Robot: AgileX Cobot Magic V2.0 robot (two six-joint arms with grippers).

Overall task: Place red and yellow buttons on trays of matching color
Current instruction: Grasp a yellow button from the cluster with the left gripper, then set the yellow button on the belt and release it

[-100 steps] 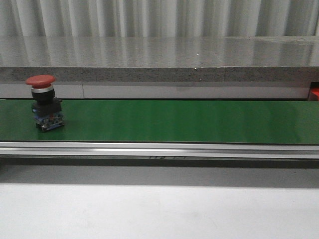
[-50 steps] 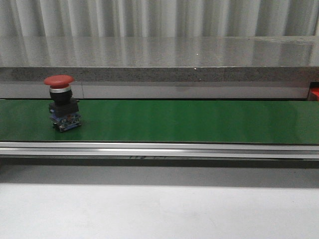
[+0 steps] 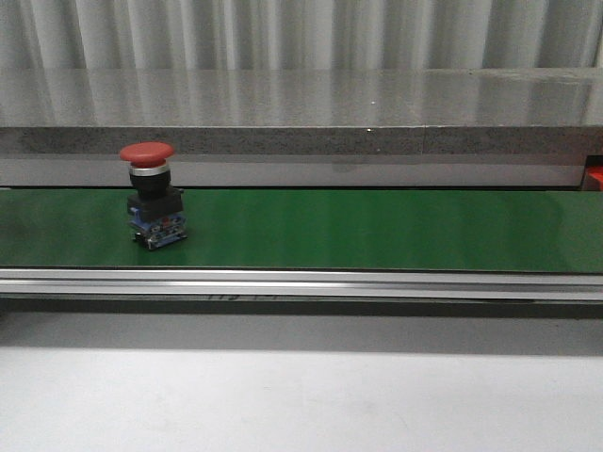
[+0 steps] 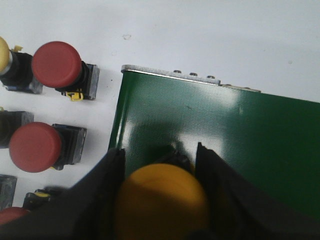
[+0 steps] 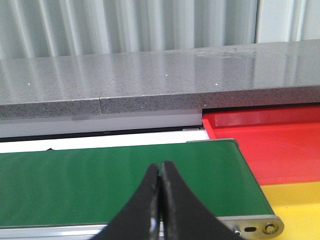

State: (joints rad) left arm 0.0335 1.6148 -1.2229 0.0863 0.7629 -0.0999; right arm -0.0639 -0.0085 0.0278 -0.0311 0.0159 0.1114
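Note:
A red button (image 3: 155, 202) with a black and blue base stands upright on the green conveyor belt (image 3: 377, 231), left of the middle in the front view. No gripper shows there. In the left wrist view my left gripper (image 4: 160, 150) is shut on a yellow button (image 4: 162, 200), its cap filling the space between the fingers, over the end of the belt (image 4: 250, 130). My right gripper (image 5: 160, 167) is shut and holds nothing. It hangs over the other end of the belt (image 5: 100, 180), beside the red tray (image 5: 270, 145) and the yellow tray (image 5: 295, 205).
Several spare buttons lie on the white table beside the belt's end, among them two red ones (image 4: 56, 64) (image 4: 35, 146) and a yellow one (image 4: 2, 52) at the frame edge. A grey stone ledge (image 3: 301, 104) runs behind the belt. A sliver of red tray (image 3: 594, 177) shows far right.
The red button has travelled to the right along the belt, upright all the way. Nothing else in the front view differs.

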